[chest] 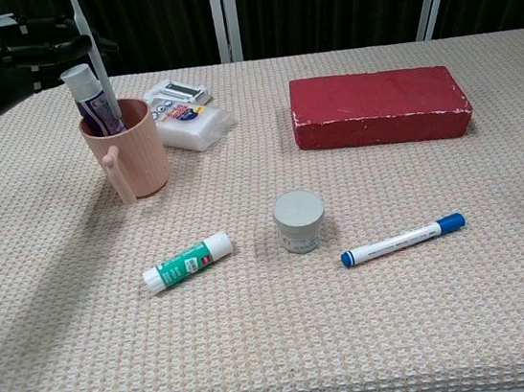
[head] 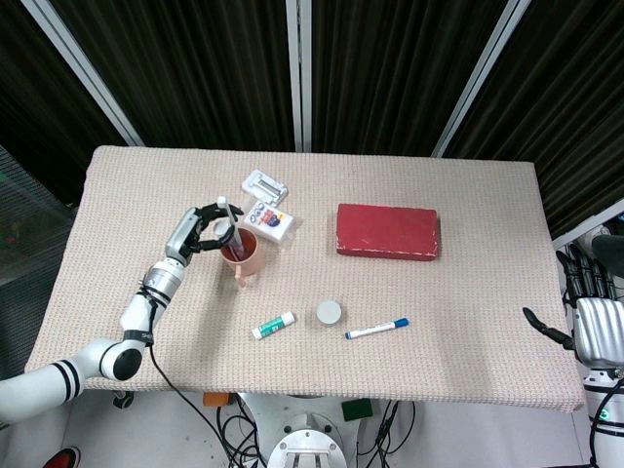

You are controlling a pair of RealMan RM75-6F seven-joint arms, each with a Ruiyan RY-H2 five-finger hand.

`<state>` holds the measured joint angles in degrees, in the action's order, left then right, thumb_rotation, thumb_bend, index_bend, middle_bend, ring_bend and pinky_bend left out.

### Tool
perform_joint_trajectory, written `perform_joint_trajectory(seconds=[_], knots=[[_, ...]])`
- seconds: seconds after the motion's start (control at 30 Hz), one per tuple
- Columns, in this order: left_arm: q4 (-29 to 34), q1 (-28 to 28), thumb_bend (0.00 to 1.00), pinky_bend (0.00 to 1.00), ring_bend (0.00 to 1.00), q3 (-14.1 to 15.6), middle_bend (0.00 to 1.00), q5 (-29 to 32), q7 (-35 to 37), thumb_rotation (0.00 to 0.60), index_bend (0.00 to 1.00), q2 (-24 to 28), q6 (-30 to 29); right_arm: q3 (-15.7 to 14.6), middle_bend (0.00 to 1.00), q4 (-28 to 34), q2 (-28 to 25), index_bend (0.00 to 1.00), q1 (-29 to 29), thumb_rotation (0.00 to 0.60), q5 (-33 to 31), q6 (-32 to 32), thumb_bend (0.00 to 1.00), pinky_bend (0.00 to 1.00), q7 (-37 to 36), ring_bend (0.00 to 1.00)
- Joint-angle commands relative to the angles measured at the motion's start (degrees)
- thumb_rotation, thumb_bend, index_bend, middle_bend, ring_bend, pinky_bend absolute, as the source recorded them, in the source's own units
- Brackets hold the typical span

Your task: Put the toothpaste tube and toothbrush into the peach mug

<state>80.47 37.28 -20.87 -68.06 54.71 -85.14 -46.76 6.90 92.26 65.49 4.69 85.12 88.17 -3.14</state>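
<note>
The peach mug (head: 244, 257) (chest: 132, 151) stands upright at the table's left. The toothpaste tube (chest: 92, 99), purple with a white cap, stands inside the mug, leaning left. A white toothbrush (chest: 94, 54) (head: 225, 218) stands nearly upright with its lower end in the mug. My left hand (head: 199, 230) (chest: 3, 62) is just left of the mug, above its rim, and its dark fingers pinch the toothbrush handle. My right hand (head: 591, 314) hangs off the table's right edge with fingers spread and nothing in it.
A red box (head: 387, 231) (chest: 378, 106) lies right of centre. A glue stick (chest: 188, 262), a grey jar (chest: 299, 218) and a blue-capped marker (chest: 402, 239) lie near the front. A white packet (chest: 190, 123) and a small white item (chest: 176, 92) sit just behind the mug.
</note>
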Motion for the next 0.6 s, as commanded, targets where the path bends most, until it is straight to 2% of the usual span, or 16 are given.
perform_joint_trajectory(seconds=[0.03, 0.13, 0.2, 0.3, 0.37, 0.47, 0.6], knots=[[-0.6, -0.1, 0.40, 0.16, 0.15, 0.4, 0.31, -0.9, 1.2, 0.600, 0.63, -0.3, 0.2, 0.0, 0.00, 0.0, 0.1, 0.00, 0.1, 0.502, 0.1, -0.1, 0.48, 0.00, 0.1, 0.00], [-1.2, -0.2, 0.40, 0.16, 0.14, 0.9, 0.30, -2.5, 2.6, 0.600, 0.51, -0.4, 0.3, 0.0, 0.00, -0.1, 0.1, 0.00, 0.1, 0.502, 0.1, -0.1, 0.48, 0.00, 0.2, 0.00], [-1.5, -0.3, 0.40, 0.16, 0.12, 1.1, 0.28, -3.6, 3.7, 0.600, 0.38, -0.4, 0.2, 0.1, 0.00, 0.0, 0.1, 0.00, 0.1, 0.502, 0.0, -0.1, 0.48, 0.00, 0.2, 0.00], [-2.2, -0.4, 0.40, 0.16, 0.11, 1.5, 0.26, -5.4, 5.1, 0.594, 0.23, -0.5, -0.8, 0.1, 0.00, 0.0, 0.1, 0.00, 0.2, 0.502, -0.1, -0.2, 0.48, 0.00, 0.3, 0.00], [-2.7, -0.6, 0.40, 0.16, 0.11, 1.8, 0.25, -6.4, 5.5, 0.567, 0.15, -0.6, -1.6, 0.1, 0.00, 0.1, 0.1, 0.00, 0.2, 0.502, 0.0, -0.2, 0.48, 0.00, 0.3, 0.00], [-3.1, -1.1, 0.40, 0.16, 0.11, 2.2, 0.24, -7.7, 6.0, 0.480, 0.11, -0.5, -3.5, 0.1, 0.00, 0.1, 0.1, 0.00, 0.2, 0.502, 0.0, -0.2, 0.48, 0.00, 0.4, 0.00], [-2.6, -2.5, 0.40, 0.16, 0.10, 2.8, 0.23, -9.1, 5.5, 0.434, 0.11, 0.4, -7.0, 0.2, 0.00, 0.2, 0.1, 0.00, 0.3, 0.503, 0.1, -0.1, 0.48, 0.00, 0.4, 0.00]])
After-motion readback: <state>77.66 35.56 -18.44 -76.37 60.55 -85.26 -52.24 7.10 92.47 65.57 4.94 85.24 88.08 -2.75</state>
